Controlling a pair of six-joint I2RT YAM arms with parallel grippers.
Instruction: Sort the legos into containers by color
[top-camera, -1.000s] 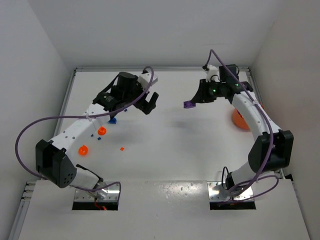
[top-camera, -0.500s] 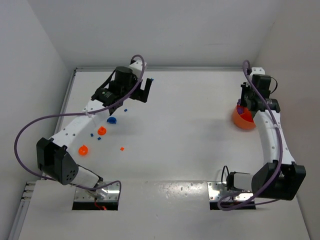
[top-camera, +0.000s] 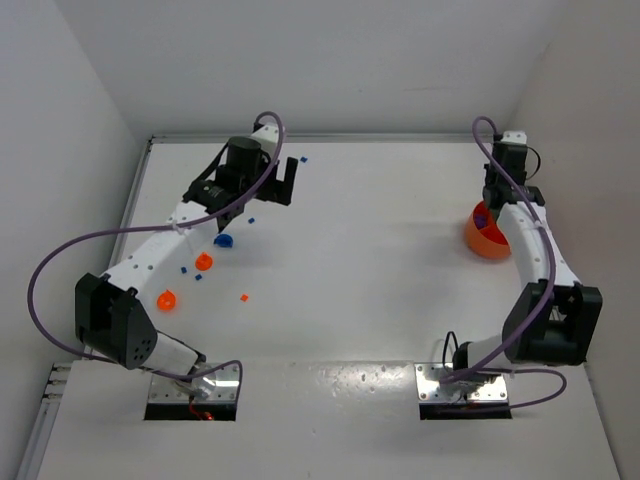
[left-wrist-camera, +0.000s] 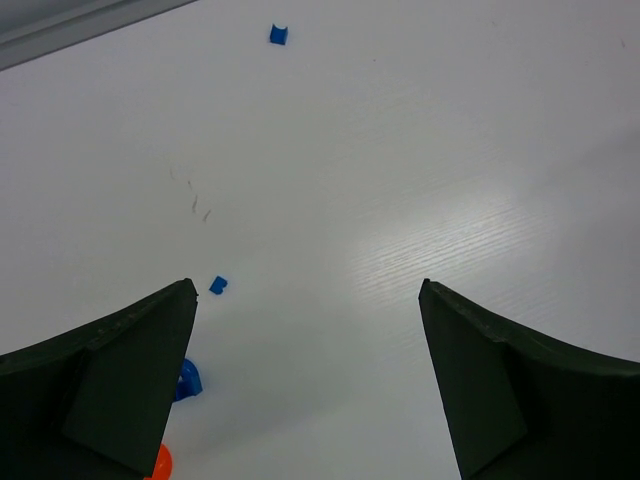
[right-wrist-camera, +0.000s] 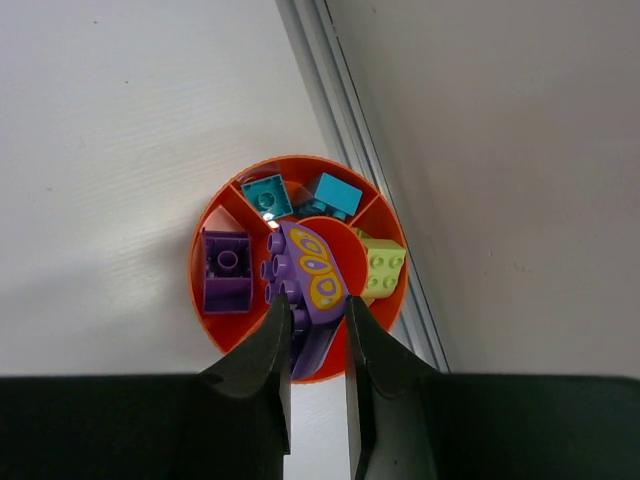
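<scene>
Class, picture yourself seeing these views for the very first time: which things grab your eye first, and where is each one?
The divided orange bowl at the right edge of the table stands out, with a purple brick, teal bricks and a lime brick in its compartments. Just above it the right claw grips a purple studded piece with yellow ovals. At far left, the left claw gapes wide over tiny blue bricks.

Orange bowl (right-wrist-camera: 222, 328) holds purple brick (right-wrist-camera: 227, 270), teal bricks (right-wrist-camera: 267, 194), lime brick (right-wrist-camera: 380, 268); patterned purple piece (right-wrist-camera: 315, 275) hangs above; blue specks (left-wrist-camera: 278, 34) lie well apart.
</scene>
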